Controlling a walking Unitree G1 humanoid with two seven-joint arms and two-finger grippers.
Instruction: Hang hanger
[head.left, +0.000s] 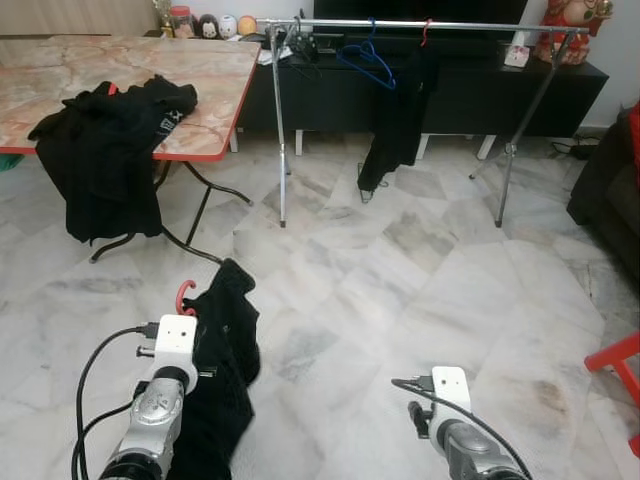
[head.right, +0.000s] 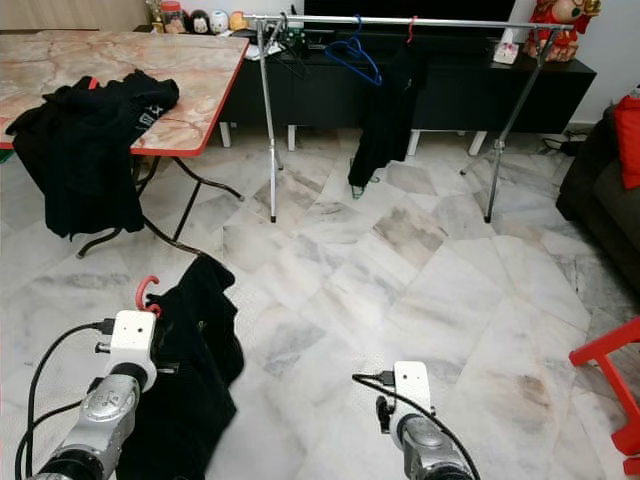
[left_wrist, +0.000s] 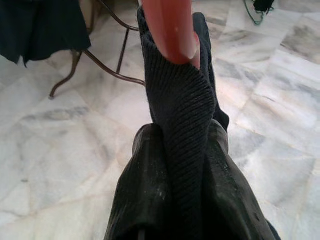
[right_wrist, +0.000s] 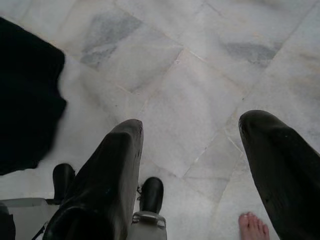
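We are standing on a pale marble floor (head.left: 420, 260), looking ahead and down across a living room. Our left gripper (left_wrist: 170, 165) is raised low at our left side, its two black fingers (left_wrist: 145, 190) closed around a black knitted garment (head.left: 222, 350) that is draped on a red hanger (head.left: 184, 293). The hanger's red hook is curling up just above the garment's collar, and the cloth is hanging down beside our left arm. Seen from the left wrist, the red hanger neck is standing out of the ribbed collar right between the fingers.

Our right gripper (right_wrist: 192, 165) is hanging low on our right side, its fingers spread wide apart and holding nothing, with bare marble under them. In that wrist view a person's bare toes (right_wrist: 252, 227) are showing on the floor near one finger.

Well ahead of us a metal clothes rack (head.left: 420, 24) is standing in front of a long black cabinet (head.left: 470, 95). A dark garment (head.left: 395, 125) is hanging from the rail on a red hook, and beside it an empty blue hanger (head.left: 368, 58).

To our left a folding table (head.left: 215, 90) with a red edge is carrying a heap of black clothes (head.left: 105, 140) spilling over its side.
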